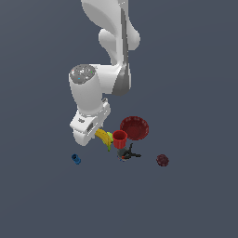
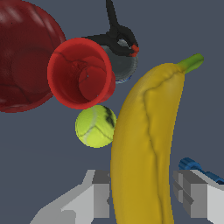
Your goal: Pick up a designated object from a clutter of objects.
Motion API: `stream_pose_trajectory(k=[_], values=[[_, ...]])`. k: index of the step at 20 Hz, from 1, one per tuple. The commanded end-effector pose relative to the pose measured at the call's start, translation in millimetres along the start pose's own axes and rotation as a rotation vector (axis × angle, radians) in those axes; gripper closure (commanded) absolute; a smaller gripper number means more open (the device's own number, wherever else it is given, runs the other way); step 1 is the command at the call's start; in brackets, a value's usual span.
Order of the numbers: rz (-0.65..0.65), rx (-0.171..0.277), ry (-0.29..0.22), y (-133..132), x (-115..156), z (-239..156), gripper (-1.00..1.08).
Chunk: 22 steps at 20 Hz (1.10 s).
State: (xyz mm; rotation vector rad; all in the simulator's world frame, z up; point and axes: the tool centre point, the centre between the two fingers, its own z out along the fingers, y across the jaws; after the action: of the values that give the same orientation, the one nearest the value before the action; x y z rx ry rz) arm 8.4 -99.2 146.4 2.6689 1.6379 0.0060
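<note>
The long, curved yellow banana (image 2: 144,144) with a green stem tip lies in the centre of the exterior view, its stem end pointing toward the lower right. It is just beside the yellow-green tennis ball (image 2: 95,126) and near the red plastic cup (image 2: 81,72).

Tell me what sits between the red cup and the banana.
The wrist view shows the yellow-green ball between the red cup and the banana, close against the banana's side and just off the cup's rim.
</note>
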Motion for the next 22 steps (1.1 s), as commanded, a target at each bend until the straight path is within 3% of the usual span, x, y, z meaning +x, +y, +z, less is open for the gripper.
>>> stream_pose_trajectory(k=[1, 22], values=[[0.0, -0.001, 0.0, -10.4, 4.2, -22.2, 1.08], [0.002, 0.009, 0.003, -94.0, 40.8, -203.4, 1.08]])
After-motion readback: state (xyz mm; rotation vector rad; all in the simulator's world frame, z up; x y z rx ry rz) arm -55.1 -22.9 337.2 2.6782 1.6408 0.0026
